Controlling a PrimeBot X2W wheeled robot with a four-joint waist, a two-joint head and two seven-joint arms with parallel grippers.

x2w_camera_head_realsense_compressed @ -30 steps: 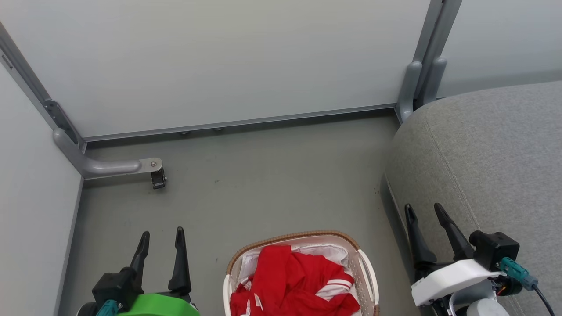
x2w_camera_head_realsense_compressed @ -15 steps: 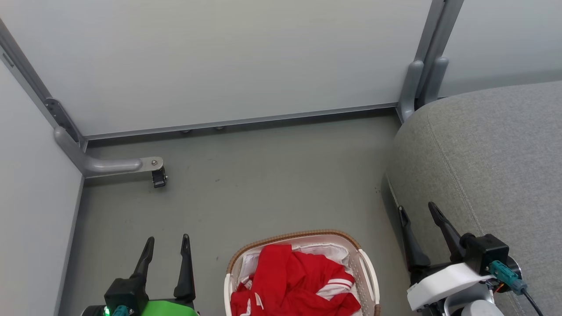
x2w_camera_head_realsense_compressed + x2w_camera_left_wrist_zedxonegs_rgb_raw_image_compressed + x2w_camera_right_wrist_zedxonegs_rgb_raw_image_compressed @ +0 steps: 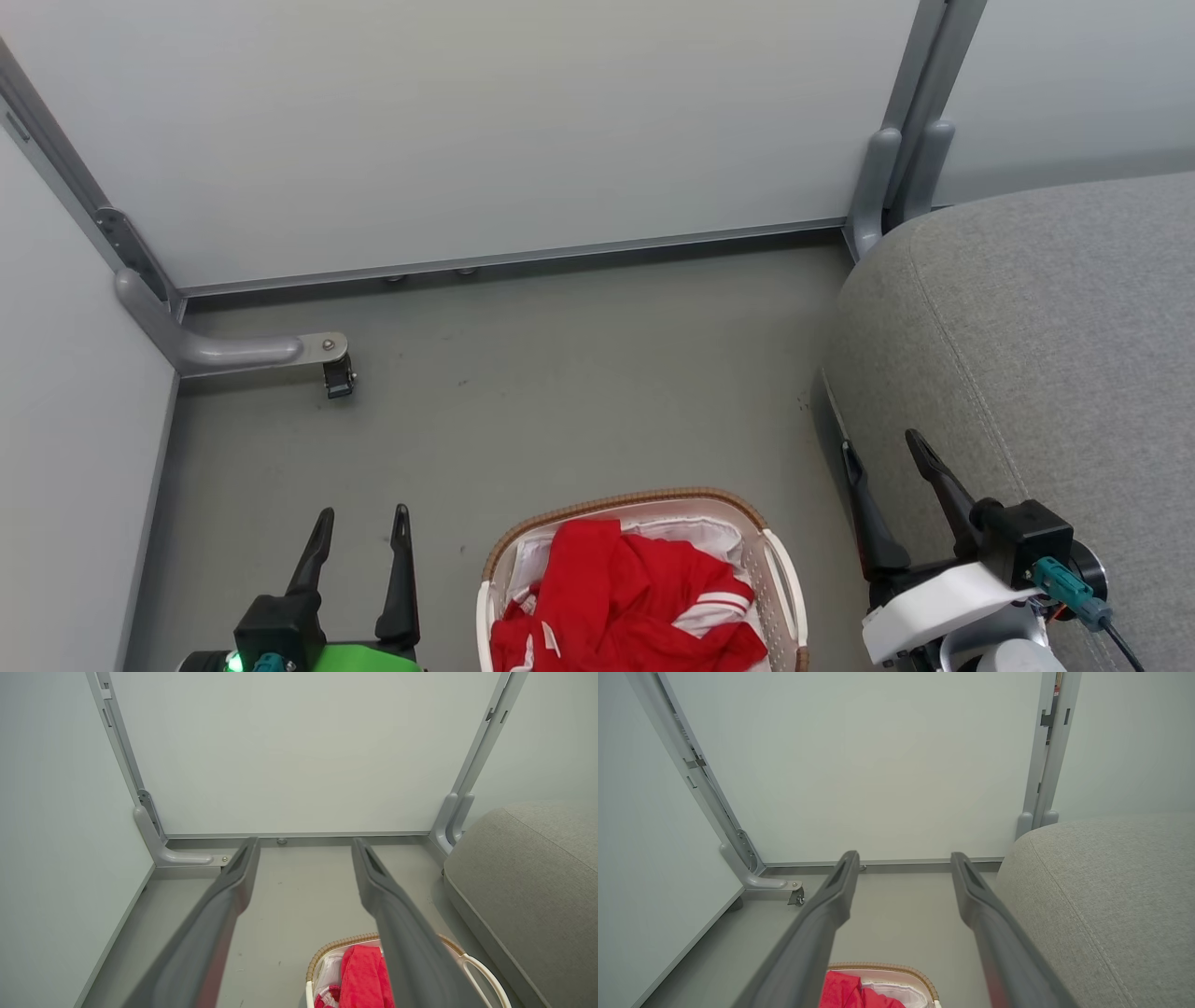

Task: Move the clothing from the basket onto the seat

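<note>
Bright red clothing with white stripe trim lies bunched in the white basket with a brown woven rim, on the floor at the bottom centre of the head view. The grey seat rises at the right. My left gripper stands open to the left of the basket, holding nothing. My right gripper stands open over the seat's left edge, also holding nothing. The left wrist view shows the clothing and basket below my fingers; the right wrist view shows the clothing and seat.
Pale partition walls close the space behind and at the left. A grey metal foot with a small caster juts onto the floor at the left. A grey post stands at the seat's back corner. Grey floor lies beyond the basket.
Both grippers have drawn back slightly toward the bottom of the head view. The right one has also drifted a little left. The basket and clothing have not moved.
</note>
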